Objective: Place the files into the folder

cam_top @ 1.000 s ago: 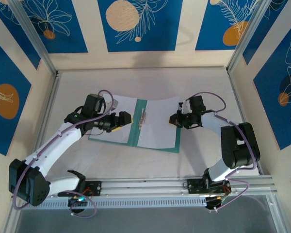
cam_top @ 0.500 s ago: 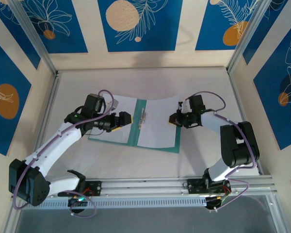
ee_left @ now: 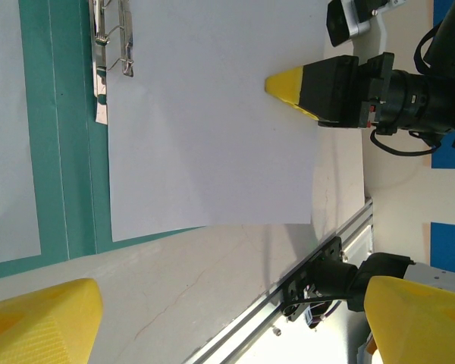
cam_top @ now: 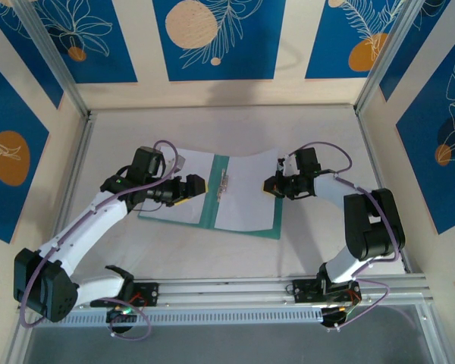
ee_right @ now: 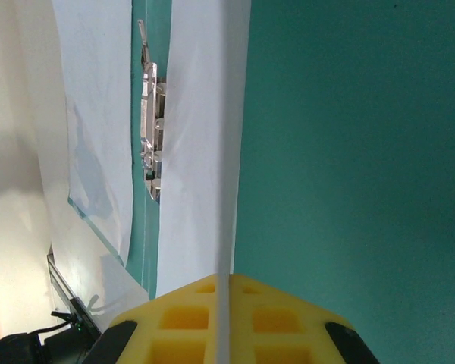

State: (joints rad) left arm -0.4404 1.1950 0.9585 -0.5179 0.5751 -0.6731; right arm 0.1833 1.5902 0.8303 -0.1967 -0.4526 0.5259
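Bench (cam_top: 212, 129) carries the folder (cam_top: 209, 199) lying open near centre, w/ the left sheet (cam_top: 197, 163) flat on its left leaf, the right sheet (cam_top: 246, 197) on its right leaf, and the small metal clip (cam_top: 224, 182) along the spine betw. them. My right jaws are pinched on the right sheet's outer edge, holding that edge up off the leaf, so bare teal shows under it in my right wrist view. My left jaws hang wide apart over the left leaf near the spine, gripping nothing.

Right pincer (cam_top: 271, 185) nudged its sheet (cam_top: 246, 199) slightly leftward
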